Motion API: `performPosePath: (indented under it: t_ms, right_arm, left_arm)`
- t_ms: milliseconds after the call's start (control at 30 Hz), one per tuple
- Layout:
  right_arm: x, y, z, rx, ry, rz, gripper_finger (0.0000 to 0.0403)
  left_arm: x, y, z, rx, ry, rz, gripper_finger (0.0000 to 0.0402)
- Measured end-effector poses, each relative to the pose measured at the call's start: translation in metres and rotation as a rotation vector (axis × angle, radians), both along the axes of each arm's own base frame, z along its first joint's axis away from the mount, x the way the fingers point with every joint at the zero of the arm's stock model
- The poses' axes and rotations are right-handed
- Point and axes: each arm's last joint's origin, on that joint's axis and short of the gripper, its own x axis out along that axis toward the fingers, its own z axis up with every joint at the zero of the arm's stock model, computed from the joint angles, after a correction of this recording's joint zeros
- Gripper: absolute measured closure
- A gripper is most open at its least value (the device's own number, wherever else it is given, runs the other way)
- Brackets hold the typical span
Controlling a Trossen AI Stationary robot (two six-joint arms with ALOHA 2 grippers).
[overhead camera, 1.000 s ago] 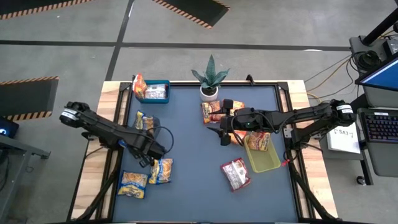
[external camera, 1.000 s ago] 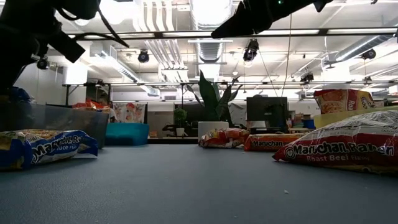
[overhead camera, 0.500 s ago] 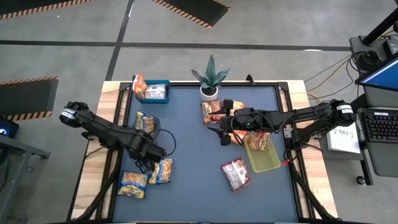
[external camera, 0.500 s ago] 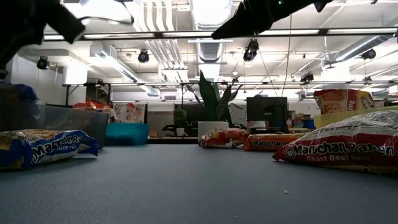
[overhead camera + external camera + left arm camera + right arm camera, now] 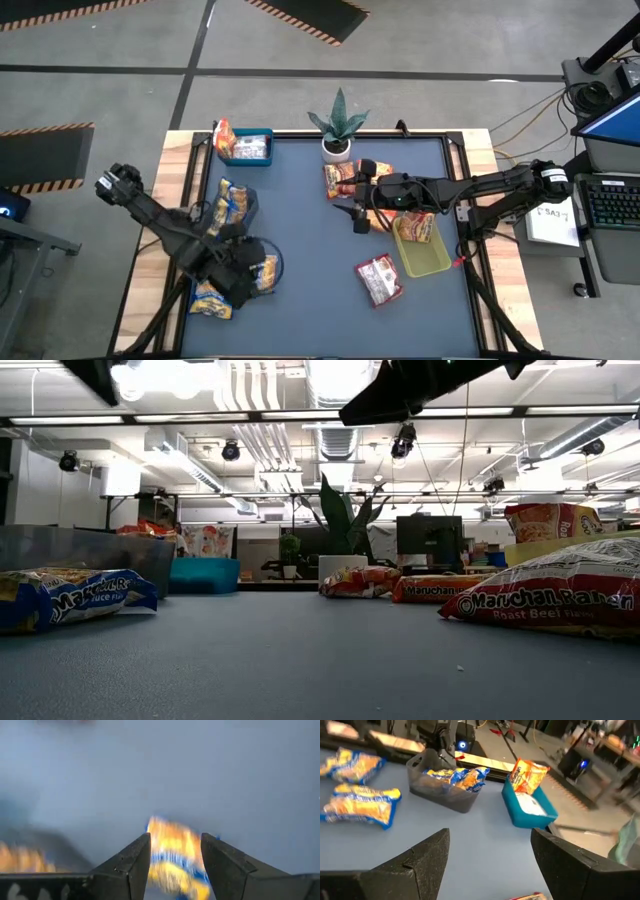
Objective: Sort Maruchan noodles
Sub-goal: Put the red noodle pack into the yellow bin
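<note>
the left gripper (image 5: 248, 280) hangs over a yellow-and-blue noodle packet (image 5: 263, 273), well in front of the potted plant (image 5: 338, 125), its fingers (image 5: 132, 857) apart with nothing held. nearer the plant, the right gripper (image 5: 360, 217) waits wide and empty beside the yellow-green bin (image 5: 422, 250), which holds an orange packet (image 5: 417, 226).

an open-plan lab: exposed ceiling ducts (image 5: 330, 390), hazard-striped floor tape (image 5: 300, 20).
</note>
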Motion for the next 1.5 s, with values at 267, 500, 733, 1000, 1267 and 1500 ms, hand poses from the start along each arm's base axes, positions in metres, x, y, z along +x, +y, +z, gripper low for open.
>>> performPosePath:
  t_ms: [267,500,733,1000,1267,1500]
  right_arm:
    - [0.002,0.0,-0.008,0.281,0.02,-0.107,0.0133]
    - [0.012,-0.011,-0.039,0.461,0.204,-0.277,0.0137]
    - [0.031,-0.049,-0.056,0.507,0.532,-0.54,0.0144]
    - [0.052,-0.083,-0.104,0.517,0.728,-0.679,0.0145]
    - [0.062,-0.083,-0.118,0.505,0.757,-0.716,0.0155]
    - [0.066,-0.074,-0.117,0.495,0.741,-0.683,0.0251]
  left_arm:
    - [0.007,-0.007,-0.017,0.275,-0.143,-0.173,0.0245]
    - [0.015,0.01,-0.043,0.357,-0.096,-0.213,0.0246]
    - [0.018,0.03,-0.057,0.433,-0.04,-0.191,0.0258]
    - [0.019,0.039,-0.061,0.521,-0.022,-0.157,0.0277]
    - [0.018,0.04,-0.064,0.518,-0.026,-0.149,0.028]
    - [0.019,0.039,-0.068,0.503,-0.037,-0.124,0.0281]
